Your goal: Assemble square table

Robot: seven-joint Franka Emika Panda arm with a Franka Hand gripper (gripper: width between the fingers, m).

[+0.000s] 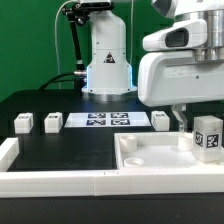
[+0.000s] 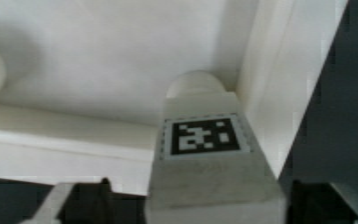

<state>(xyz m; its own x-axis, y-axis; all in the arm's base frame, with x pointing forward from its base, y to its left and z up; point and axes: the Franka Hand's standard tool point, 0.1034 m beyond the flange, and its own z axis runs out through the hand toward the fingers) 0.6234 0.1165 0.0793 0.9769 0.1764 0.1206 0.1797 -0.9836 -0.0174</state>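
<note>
Square table slab (image 1: pixel 150 160) is lying rim-up on the bench (image 1: pixel 70 150), toward the front at the exterior view's right.

Exterior view: the arm (image 1: pixel 180 70) is hanging over the slab's near right corner. The fourth leg (image 1: pixel 207 137) is standing upright beneath it, tag facing the camera, at or just above that corner. Contact with the slab cannot be confirmed. The first leg (image 1: pixel 22 122) and second leg (image 1: pixel 52 122) are standing near each other at the exterior view's left. The third leg (image 1: pixel 160 120) is standing just behind the slab, and the marker board (image 1: pixel 105 121) is lying between the second and third. A long white rail (image 1: pixel 60 182) is running along the front edge.

Wrist view: the claw (image 2: pixel 202 208) is straddling the fourth leg, whose rounded end is pointing into the slab's inner corner, where two rim walls are meeting. The claw is open around the leg, not clenched on it; its fingertips are showing only as dark shapes at the frame's edge.

Judgement: the step in hand is seating one leg in a slab corner, with three legs waiting. The next move is closing the claw on the leg. Room is tight, with rim walls crowding the leg on two sides, while the bench is lying open beyond the rim.
</note>
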